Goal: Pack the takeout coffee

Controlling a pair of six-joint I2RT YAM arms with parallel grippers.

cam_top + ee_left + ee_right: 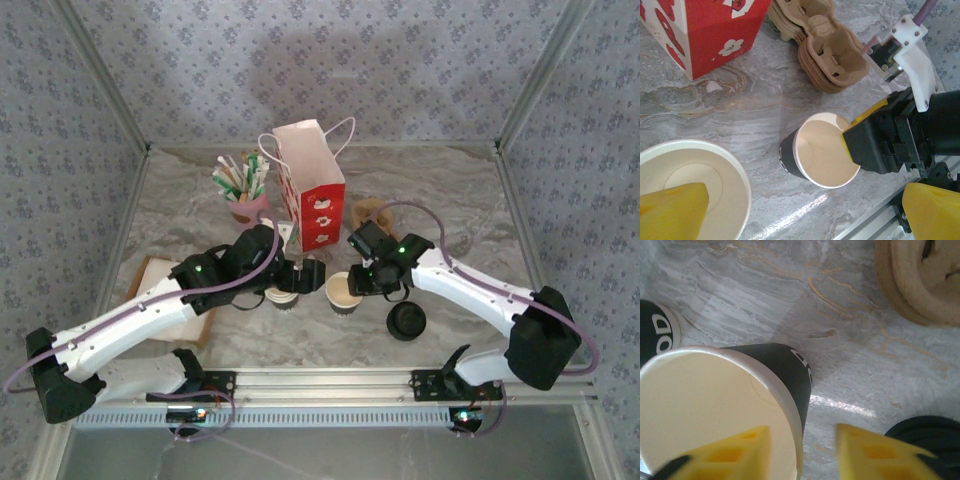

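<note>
An empty black paper coffee cup with a white rim and, left of it, a stack of nested cups of the same kind stand upright at the table's middle. My right gripper (352, 283) (802, 452) is open with its jaws astride the right cup's (344, 293) (785, 370) wall: one yellow finger (735, 452) is inside and the other is outside, with gaps to the wall. That cup (789, 159) also appears in the left wrist view with the right gripper's finger in its mouth. My left gripper (295, 275) (800, 220) is wide open above the cup stack (283, 297) (737, 175), one finger (670, 210) over its mouth. The red paper bag (315, 195) (705, 35) stands open behind.
A stack of brown pulp cup carriers (372, 215) (827, 50) (920, 280) lies right of the bag. A black lid (406, 321) (925, 430) rests near the right cup. A pink cup of straws (245, 195) stands at the back left. A flat brown board (150, 275) lies at the left.
</note>
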